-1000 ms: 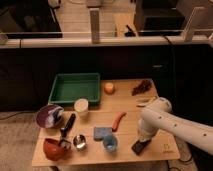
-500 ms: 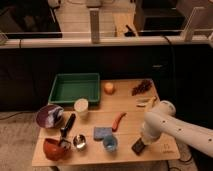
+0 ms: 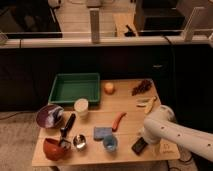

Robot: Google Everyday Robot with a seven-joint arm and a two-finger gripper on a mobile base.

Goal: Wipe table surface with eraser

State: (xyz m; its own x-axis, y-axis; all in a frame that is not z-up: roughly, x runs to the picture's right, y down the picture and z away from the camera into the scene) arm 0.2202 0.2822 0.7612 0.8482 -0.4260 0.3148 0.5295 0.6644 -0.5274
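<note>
The table surface (image 3: 127, 107) is a light tan wooden top with many small items on it. The eraser (image 3: 139, 146), a small flat black block, lies on it near the front edge, right of centre. My white arm (image 3: 167, 131) comes in from the right and bends down over the front right corner. The gripper (image 3: 144, 140) is at the arm's lower end, right above the eraser, and mostly hidden by the arm. I cannot tell whether it touches the eraser.
A green tray (image 3: 74, 87) is at the back left, with an orange fruit (image 3: 108, 88), grapes (image 3: 142, 87) and a banana (image 3: 147, 103) to its right. A white cup (image 3: 81, 107), purple bowl (image 3: 49, 116), black-handled tool (image 3: 67, 126), red bowl (image 3: 54, 148), blue sponge (image 3: 101, 132), blue cup (image 3: 110, 144) and red chili (image 3: 118, 121) fill the front left.
The arm's bend has shifted a little to the right and lower. The eraser stays in about the same spot.
</note>
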